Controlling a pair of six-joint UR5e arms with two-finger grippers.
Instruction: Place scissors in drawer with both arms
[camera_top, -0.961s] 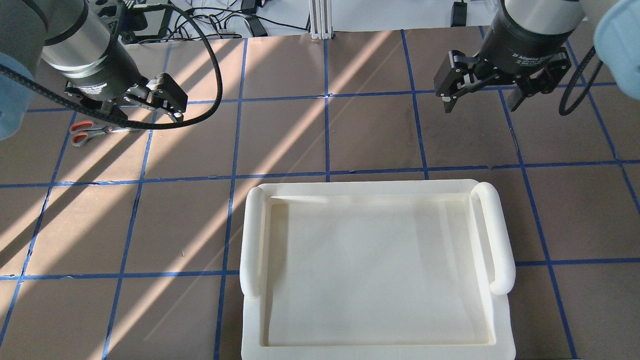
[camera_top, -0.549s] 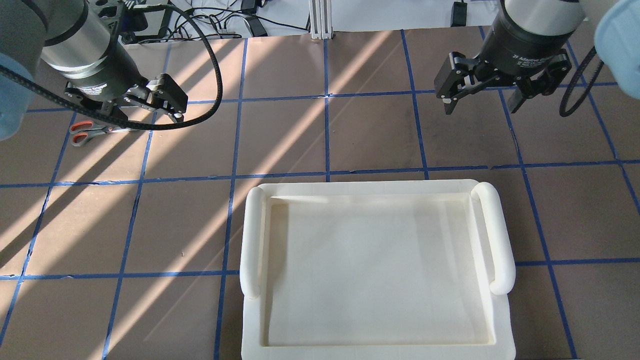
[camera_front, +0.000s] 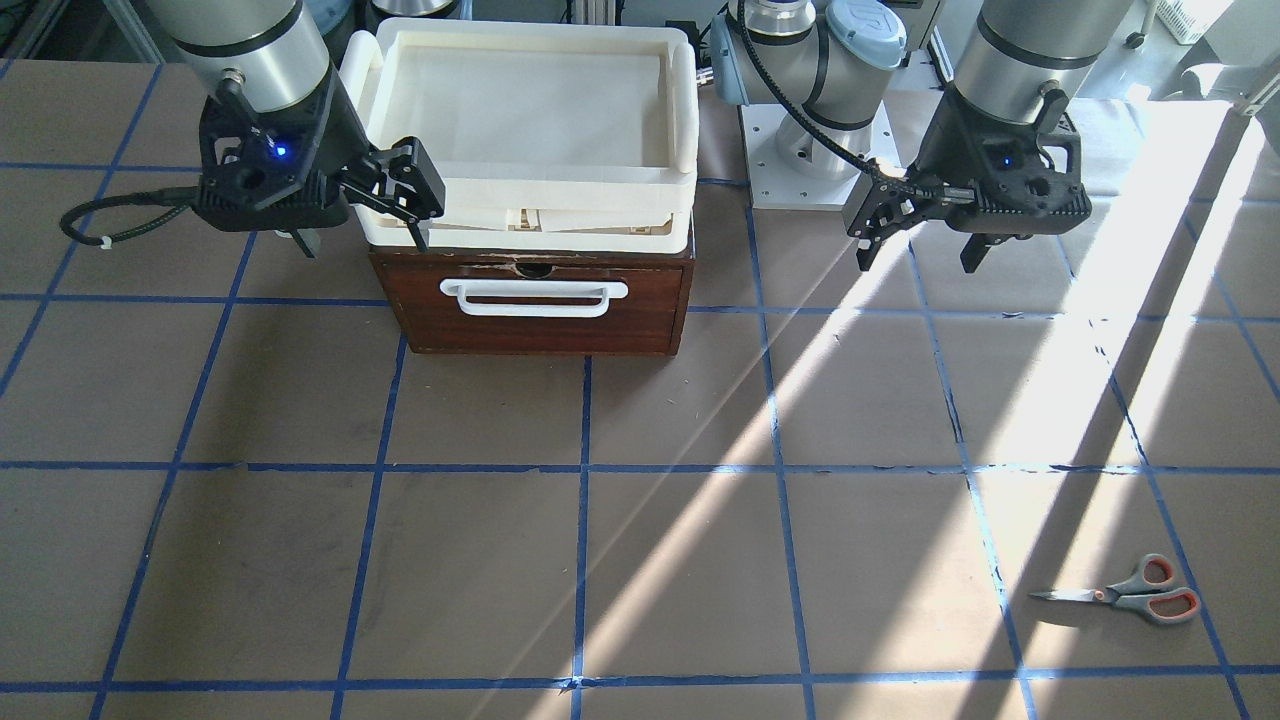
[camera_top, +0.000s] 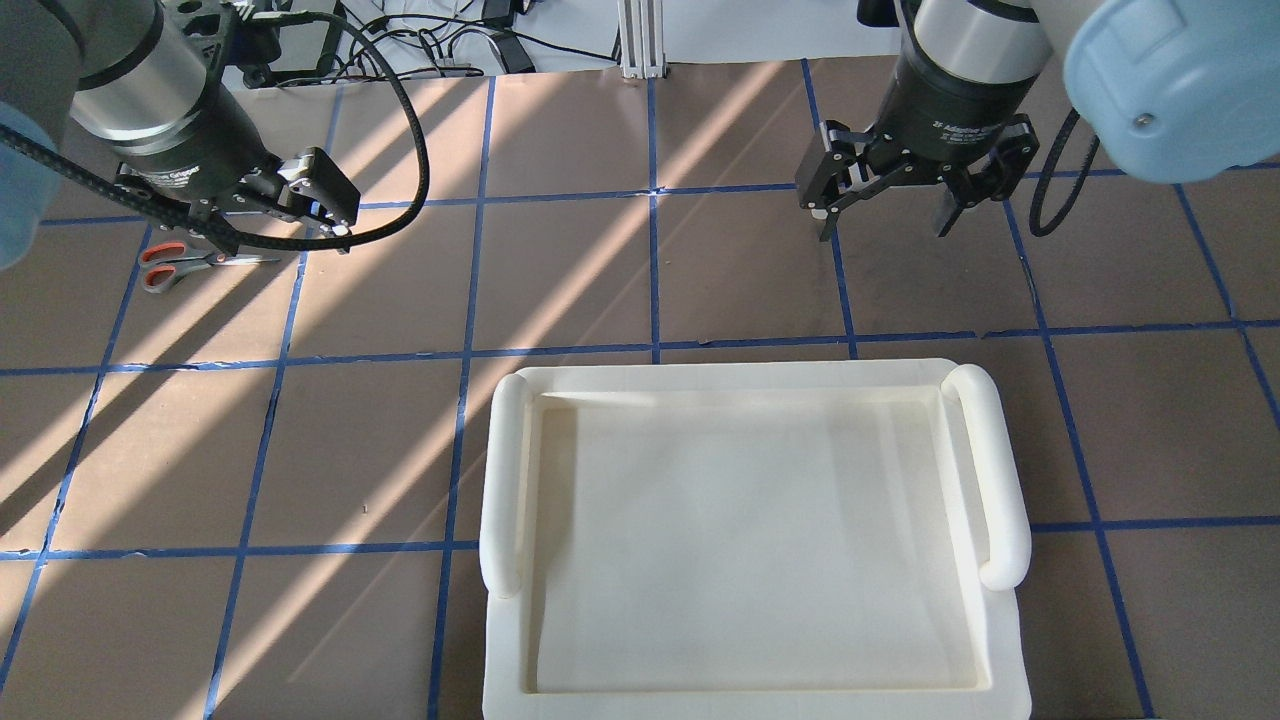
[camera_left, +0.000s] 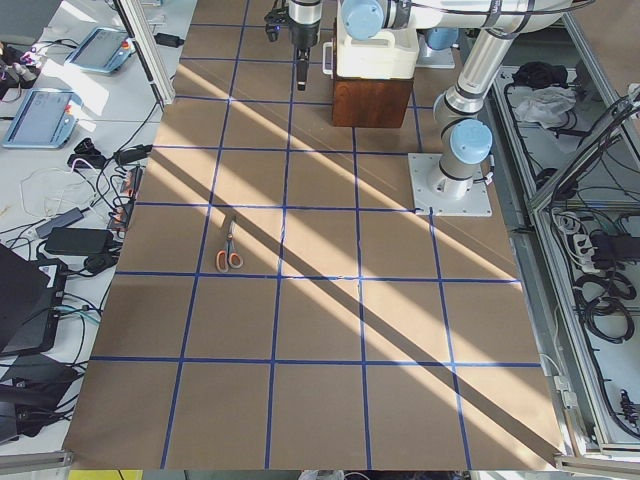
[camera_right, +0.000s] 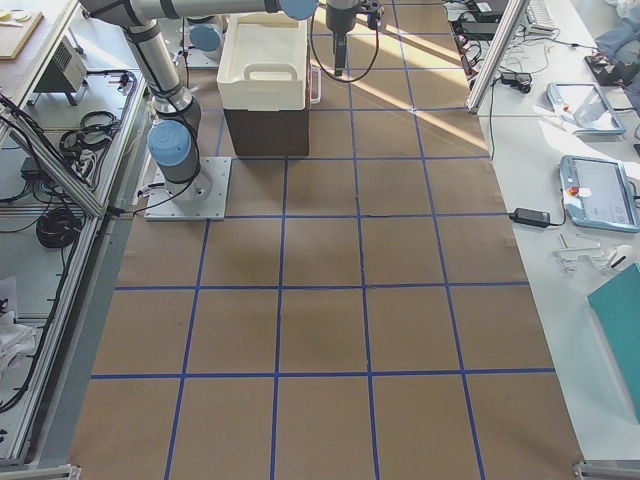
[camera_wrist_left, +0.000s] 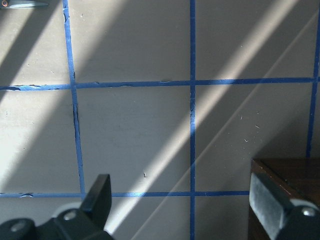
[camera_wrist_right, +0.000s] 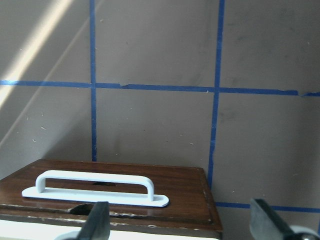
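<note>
So the scissors (camera_front: 1125, 592) are just lying flat on the brown table (camera_front: 480, 570), blades closed, way out on the robot's left side toward the edge farthest from its base, with the tips pointing across toward the robot's right. Nothing is touching them. The left gripper (camera_front: 918, 262) hangs in the air closer to the robot's base, fingers spread wide and holding nothing; its wrist view only catches the blade tip in the top corner and a corner of the dark wood box at the bottom right. The drawer (camera_front: 540, 325) is fully shut, with its white bar handle (camera_front: 535, 297) facing away from the robot, and a cream plastic tray (camera_front: 682, 120) sits on top of the box. The right gripper (camera_front: 362, 242) is also wide open and empty, hovering at the drawer's front on the robot's right side; its wrist view looks down on the handle and doesn't show it touching anything. The scissors and the drawer are well apart, several blue tape squares between them.
</note>
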